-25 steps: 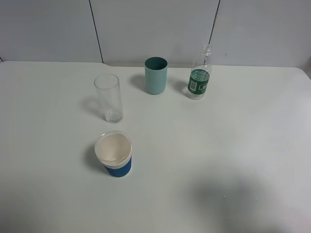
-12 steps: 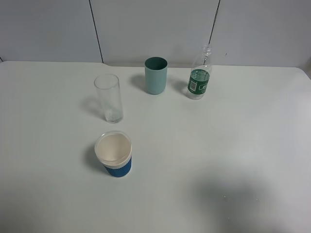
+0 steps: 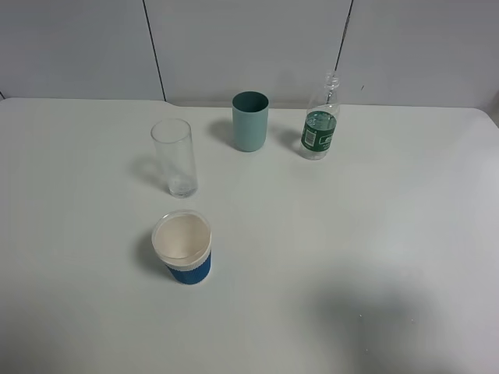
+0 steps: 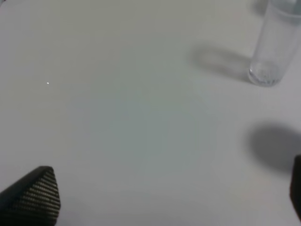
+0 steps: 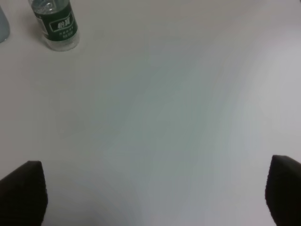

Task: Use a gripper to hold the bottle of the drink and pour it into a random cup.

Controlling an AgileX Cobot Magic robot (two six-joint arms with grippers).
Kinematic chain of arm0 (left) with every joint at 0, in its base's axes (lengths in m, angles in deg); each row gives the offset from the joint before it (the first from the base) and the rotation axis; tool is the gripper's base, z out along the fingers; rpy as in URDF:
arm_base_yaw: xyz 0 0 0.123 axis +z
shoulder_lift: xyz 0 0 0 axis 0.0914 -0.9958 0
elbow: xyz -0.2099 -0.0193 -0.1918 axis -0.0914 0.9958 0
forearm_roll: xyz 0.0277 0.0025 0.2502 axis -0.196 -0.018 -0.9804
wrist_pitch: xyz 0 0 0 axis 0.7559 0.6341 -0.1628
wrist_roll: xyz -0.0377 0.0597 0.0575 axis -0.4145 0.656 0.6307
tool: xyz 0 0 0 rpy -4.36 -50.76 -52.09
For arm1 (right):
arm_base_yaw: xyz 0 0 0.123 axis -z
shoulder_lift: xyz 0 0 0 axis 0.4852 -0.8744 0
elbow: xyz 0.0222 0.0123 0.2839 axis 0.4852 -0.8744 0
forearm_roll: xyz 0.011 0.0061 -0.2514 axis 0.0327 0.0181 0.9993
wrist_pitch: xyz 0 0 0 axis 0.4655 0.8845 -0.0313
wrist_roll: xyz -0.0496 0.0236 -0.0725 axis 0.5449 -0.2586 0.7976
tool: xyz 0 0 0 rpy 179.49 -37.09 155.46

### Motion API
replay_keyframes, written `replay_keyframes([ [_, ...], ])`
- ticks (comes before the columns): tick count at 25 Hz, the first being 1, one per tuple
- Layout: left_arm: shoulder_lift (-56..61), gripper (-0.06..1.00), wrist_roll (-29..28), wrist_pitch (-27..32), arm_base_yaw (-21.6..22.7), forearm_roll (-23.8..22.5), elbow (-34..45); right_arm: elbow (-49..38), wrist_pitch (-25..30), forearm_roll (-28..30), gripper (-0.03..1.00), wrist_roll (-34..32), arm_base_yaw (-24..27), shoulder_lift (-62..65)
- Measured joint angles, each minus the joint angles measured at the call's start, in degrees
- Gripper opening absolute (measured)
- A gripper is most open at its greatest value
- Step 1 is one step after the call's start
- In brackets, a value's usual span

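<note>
Right tool (image 5: pixel 150 193) is wide open and empty, its two dark fingertips at opposite edges of the right wrist view with bare white tabletop (image 3: pixel 374 234) between them; neither arm shows in the exterior high view. Left tool (image 4: pixel 160 197) also looks spread and empty, one textured fingertip at one edge of its view and a sliver of the other at the far edge, nothing between. Step in hand: the very start, approach to the bottle, no grasp made. Bottle (image 3: pixel 320 125) stands upright at the back of the tabletop, right of centre, green label facing out, clear drink (image 3: pixel 320 117) visible in the upper body, neck looks uncapped though hard to tell. In the right wrist view the bottle (image 5: pixel 55 24) sits well ahead of the tool and off to one side. Teal cup (image 3: pixel 250 121) stands upright near the bottle, on its left, apart from it. Tall clear glass (image 3: pixel 175 156) and white cup with blue sleeve (image 3: pixel 184 248) stand further left and nearer, not touching. Next move, as I judge: the right tool, being nearer, travels forward, lines up on the labelled body, closes there, keeps the bottle upright, then carries it over the teal cup to tip.
</note>
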Motion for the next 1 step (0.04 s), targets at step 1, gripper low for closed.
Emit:
replay_keyframes([
  [1, 0.0, 0.99, 0.0, 0.0, 0.0, 0.0, 0.0, 0.0, 0.0, 0.0, 0.92, 0.0, 0.0, 0.0],
])
